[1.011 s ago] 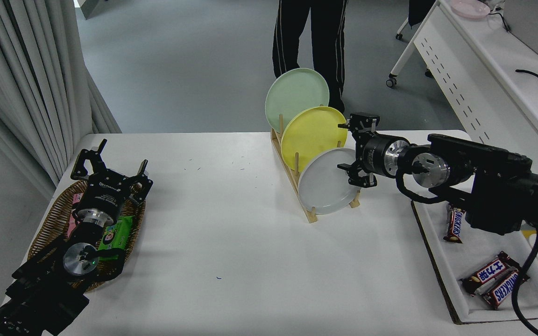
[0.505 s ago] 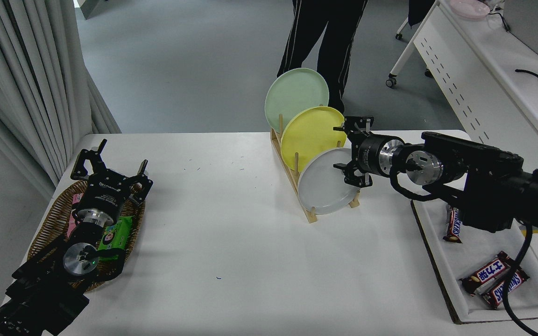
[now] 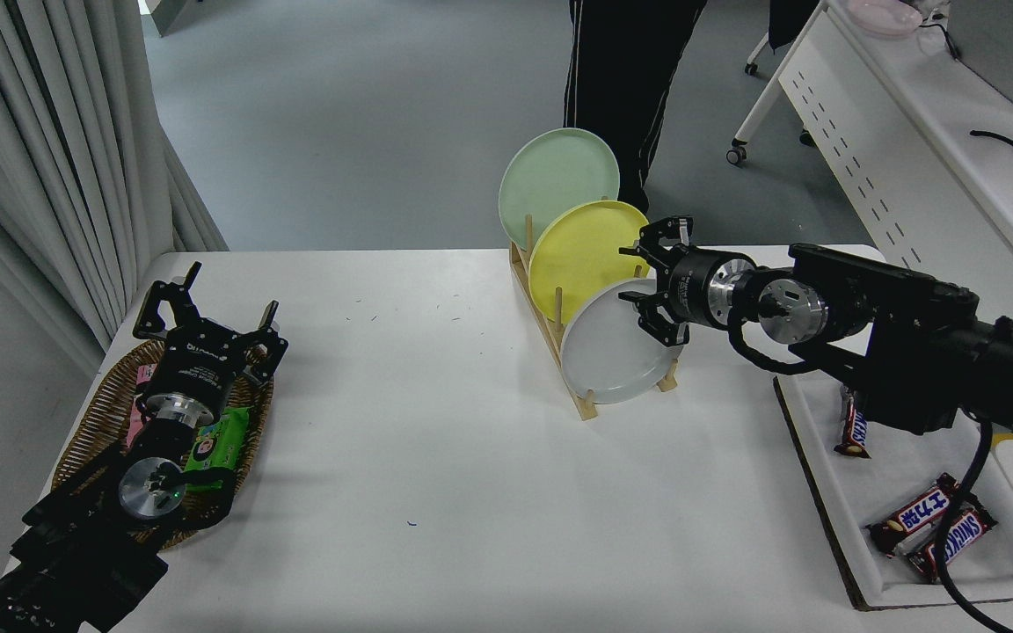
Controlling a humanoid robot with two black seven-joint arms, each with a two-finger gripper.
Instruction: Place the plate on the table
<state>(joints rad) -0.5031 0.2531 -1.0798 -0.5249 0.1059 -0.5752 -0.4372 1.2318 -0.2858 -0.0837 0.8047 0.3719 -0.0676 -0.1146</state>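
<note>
Gaping apart, the jaws of the right gripper (image 3: pixel 652 286) straddle the upper right edge of the grey plate (image 3: pixel 612 352), one finger above the rim and one over the plate's face; whether they touch it cannot be told. The grey plate stands on edge, tilted back, in the nearest slot of a wooden rack (image 3: pixel 559 347) on the white table (image 3: pixel 436 440). Behind it in the same rack stands a yellow plate (image 3: pixel 581 251), and behind that a pale green plate (image 3: pixel 555 176), each leaning the same way and partly covered by the one in front. The right arm (image 3: pixel 893 325) reaches in from the right edge, lying level above the table toward the rack.

Below that arm, at the table's right side, a shallow white tray (image 3: pixel 876 475) holds chocolate bars (image 3: pixel 933 523): two lie side by side near its front corner, and another (image 3: pixel 854 429) lies further back, partly hidden under the arm.

At the lower left the left gripper (image 3: pixel 207 316) is parked with its fingers spread, hovering over a woven basket (image 3: pixel 102 413). In the basket lie a green packet (image 3: pixel 218 440) and something pink (image 3: pixel 139 387), mostly hidden by the arm.

Beyond the table's far edge a person's legs (image 3: pixel 630 70) in dark trousers stand on the grey floor. To the upper right is a white desk (image 3: pixel 893 149) with a perforated side panel.
</note>
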